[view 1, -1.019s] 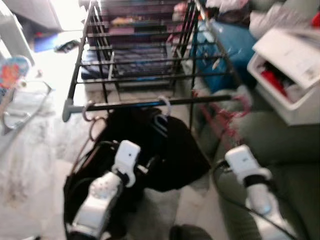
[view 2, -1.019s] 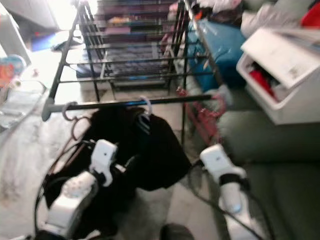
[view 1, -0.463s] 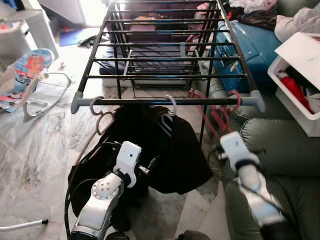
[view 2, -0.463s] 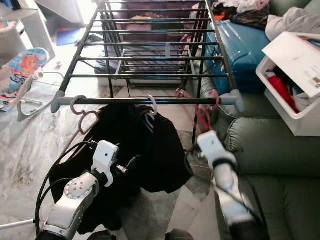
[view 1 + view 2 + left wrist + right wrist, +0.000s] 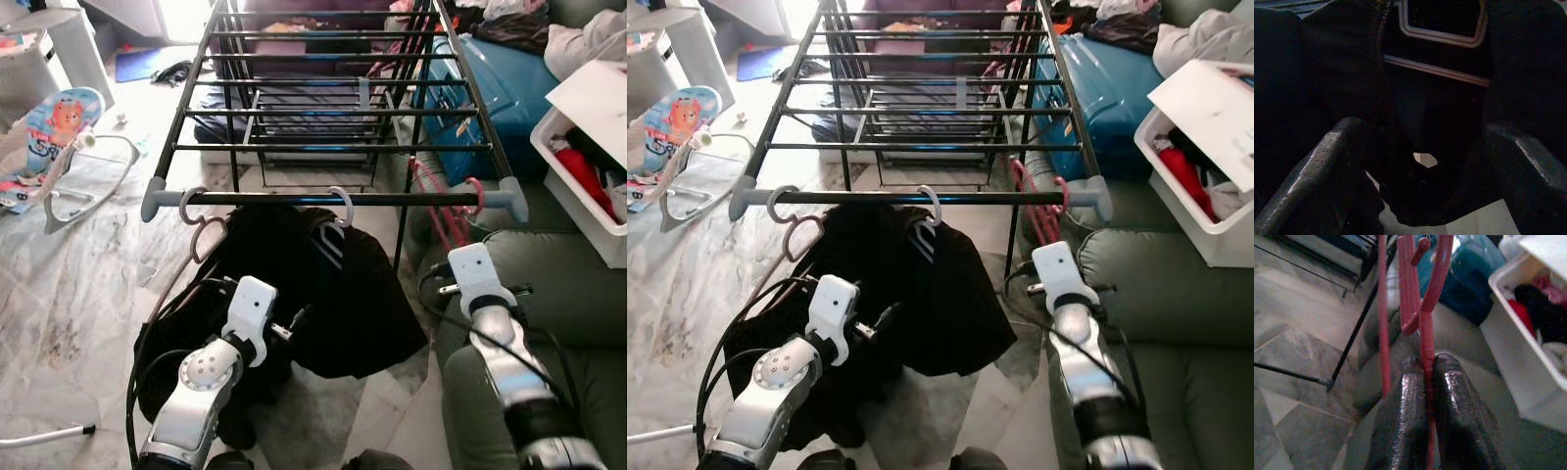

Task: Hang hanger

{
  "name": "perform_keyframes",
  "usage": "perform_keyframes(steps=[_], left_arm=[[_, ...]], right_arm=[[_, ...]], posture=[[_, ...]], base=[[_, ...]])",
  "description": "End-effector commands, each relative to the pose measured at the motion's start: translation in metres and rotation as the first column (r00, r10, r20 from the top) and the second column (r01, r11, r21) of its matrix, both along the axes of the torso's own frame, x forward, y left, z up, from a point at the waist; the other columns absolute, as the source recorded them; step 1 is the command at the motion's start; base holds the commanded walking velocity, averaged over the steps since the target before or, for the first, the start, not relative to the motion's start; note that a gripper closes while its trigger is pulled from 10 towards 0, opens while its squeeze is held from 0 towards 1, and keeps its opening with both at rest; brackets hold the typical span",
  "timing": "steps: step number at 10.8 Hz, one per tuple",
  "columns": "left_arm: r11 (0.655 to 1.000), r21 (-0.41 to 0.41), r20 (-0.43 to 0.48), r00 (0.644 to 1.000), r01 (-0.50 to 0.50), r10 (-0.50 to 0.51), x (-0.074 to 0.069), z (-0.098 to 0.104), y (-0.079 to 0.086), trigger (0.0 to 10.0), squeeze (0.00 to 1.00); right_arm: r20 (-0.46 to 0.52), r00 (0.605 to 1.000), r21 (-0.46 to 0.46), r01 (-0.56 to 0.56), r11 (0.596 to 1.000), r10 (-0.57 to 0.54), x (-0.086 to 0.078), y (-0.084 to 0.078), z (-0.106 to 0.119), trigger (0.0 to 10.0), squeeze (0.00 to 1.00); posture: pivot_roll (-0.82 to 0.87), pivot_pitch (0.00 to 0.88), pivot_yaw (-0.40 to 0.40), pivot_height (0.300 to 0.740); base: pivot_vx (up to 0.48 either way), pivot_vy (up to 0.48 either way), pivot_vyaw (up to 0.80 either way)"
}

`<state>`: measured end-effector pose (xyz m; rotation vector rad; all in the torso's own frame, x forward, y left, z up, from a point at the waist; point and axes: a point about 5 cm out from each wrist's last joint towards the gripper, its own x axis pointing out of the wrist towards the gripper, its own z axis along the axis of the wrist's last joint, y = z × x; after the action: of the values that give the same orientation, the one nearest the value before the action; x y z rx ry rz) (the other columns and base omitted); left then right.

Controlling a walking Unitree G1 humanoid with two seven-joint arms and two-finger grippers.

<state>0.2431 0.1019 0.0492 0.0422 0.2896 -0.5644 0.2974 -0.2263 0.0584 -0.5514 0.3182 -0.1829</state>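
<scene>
Right tool (image 5: 1426, 382) clamped closed; left tool (image 5: 1415, 161) spread.

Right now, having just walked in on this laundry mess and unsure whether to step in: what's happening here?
The robot is hanging things on the drying rack. Its right gripper is shut on a red hanger, whose hook sits at the right end of the front bar. The left gripper, fingers apart, is by the black garment hanging from the white hanger mid-bar. A spare hook hangs further left.

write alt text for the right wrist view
The right gripper has its jaws shut on the bar of a red hanger. Behind are a grey tiled floor, a teal suitcase and a white bin of clothes.
</scene>
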Motion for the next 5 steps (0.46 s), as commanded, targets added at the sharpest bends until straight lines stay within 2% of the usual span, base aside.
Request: perform_keyframes(steps=[1, 3, 5], left_arm=[[1.000, 0.013, 0.010, 1.000, -0.002, 0.002, 0.001, 0.002, 0.001, 10.0, 0.00], [1.000, 0.015, 0.008, 1.000, 0.003, -0.003, 0.001, 0.002, 0.001, 10.0, 0.00], [1.000, 0.017, 0.005, 1.000, 0.004, -0.004, 0.001, 0.002, 0.001, 10.0, 0.00]], right_arm=[[-0.023, 0.999, 0.027, 0.038, 0.999, -0.038, 0.001, -0.004, -0.002, 10.0, 0.00], [-0.105, 0.993, 0.064, 0.056, 0.996, -0.049, -0.001, -0.003, -0.016, 10.0, 0.00], [-0.127, 0.989, 0.106, 0.084, 0.991, -0.071, -0.004, -0.003, -0.022, 10.0, 0.00]], posture=[[-0.06, 0.000, -0.001, 0.740], [-0.06, 0.000, 0.000, 0.740], [-0.05, 0.000, 0.001, 0.740]], base=[[0.000, 0.000, 0.00], [0.000, 0.000, 0.00], [0.000, 0.000, 0.00]])
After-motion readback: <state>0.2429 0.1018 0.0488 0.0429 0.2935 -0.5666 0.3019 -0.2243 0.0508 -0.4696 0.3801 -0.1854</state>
